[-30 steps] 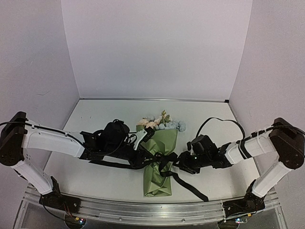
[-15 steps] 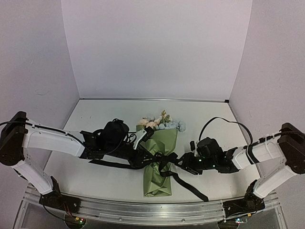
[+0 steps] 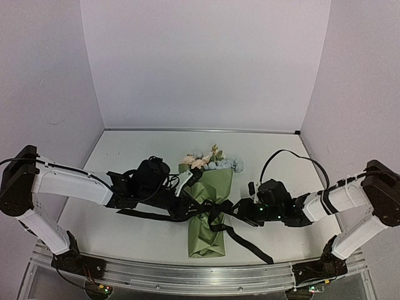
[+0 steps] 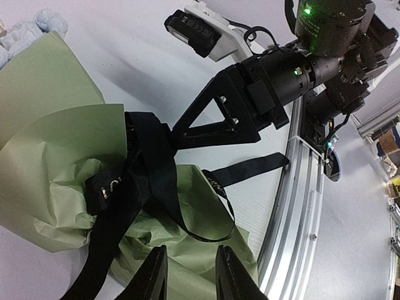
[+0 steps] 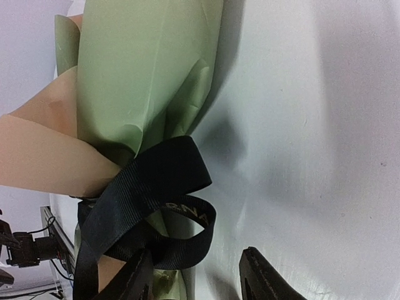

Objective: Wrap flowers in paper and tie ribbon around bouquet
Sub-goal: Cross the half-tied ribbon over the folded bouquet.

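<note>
Black ribbon (image 5: 156,181) stays knotted round the bouquet (image 3: 209,240). Right gripper (image 5: 197,275), half-open and empty, has edged toward 3 o'clock. Left gripper (image 4: 190,275) is narrowly parted and empty.

Right hand (image 3: 232,209) and its forearm (image 3: 337,199) lower and flatter than a second ago; elbow (image 3: 382,187) down too

The narrow black woven ribbon (image 5: 153,178) carries small pale printed capitals. In the right wrist view, on the loop at about five o'clock of the knot, only something like "N A" can be made out, the rest being folded out of sight. In the left wrist view the lettering on a strand at about eight o'clock of the knot is too creased to read, and a small black box (image 4: 192,28) near twelve o'clock bears tiny pale marks too small to read.
</note>
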`<state>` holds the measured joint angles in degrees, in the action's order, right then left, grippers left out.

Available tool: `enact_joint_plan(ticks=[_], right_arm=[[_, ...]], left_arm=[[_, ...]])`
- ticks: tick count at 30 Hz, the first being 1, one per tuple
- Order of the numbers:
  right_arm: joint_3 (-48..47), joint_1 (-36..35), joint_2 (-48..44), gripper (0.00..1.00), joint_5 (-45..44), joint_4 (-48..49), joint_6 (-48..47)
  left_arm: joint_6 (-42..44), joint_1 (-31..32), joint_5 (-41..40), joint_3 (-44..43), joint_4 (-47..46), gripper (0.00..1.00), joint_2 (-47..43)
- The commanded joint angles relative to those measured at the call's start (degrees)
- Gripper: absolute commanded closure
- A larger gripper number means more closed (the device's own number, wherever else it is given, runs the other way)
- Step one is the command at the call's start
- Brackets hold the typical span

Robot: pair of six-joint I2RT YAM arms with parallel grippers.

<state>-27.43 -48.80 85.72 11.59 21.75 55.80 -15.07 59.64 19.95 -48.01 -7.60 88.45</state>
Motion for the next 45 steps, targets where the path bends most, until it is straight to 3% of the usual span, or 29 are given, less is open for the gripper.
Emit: enact_joint_plan(ticks=[1,17,21,25,29,37,45], right_arm=[[-2.03,-0.1,2.36,0.5,-0.75,5.05,-0.52],[-2.37,-0.11,4.85,0.54,-0.22,10.26,0.96],[-1.91,-0.07,5.04,0.65,-0.27,10.18,1.83],[-0.86,-0.11,2.74,0.87,-0.56,8.71,2.75],[-1.83,-0.34,-3.17,1.0,-2.03,-1.95,1.85],[-11.75,-2.65,-11.37,1.0,-4.23,-27.31,-1.59],[-22.82,-3.56,-8.96,1.0,2.16,-35.59,-3.11]], left_arm=[[-0.62,-0.31,1.47,-2.73,-2.28,0.71,0.75],[-0.87,-0.31,2.26,-2.74,-2.74,0.72,1.54],[-0.7,-0.4,2.28,-2.92,-2.61,0.72,1.49],[-0.13,-0.4,2.55,-3.61,-2.49,0.72,1.97],[0.96,-0.4,3.55,-5.42,-2.55,0.72,3.2],[5.45,-0.4,3.61,-8.19,-6.02,0.72,6.04],[12.18,-1.19,2.91,-5.06,-15.07,0.64,5.88]])
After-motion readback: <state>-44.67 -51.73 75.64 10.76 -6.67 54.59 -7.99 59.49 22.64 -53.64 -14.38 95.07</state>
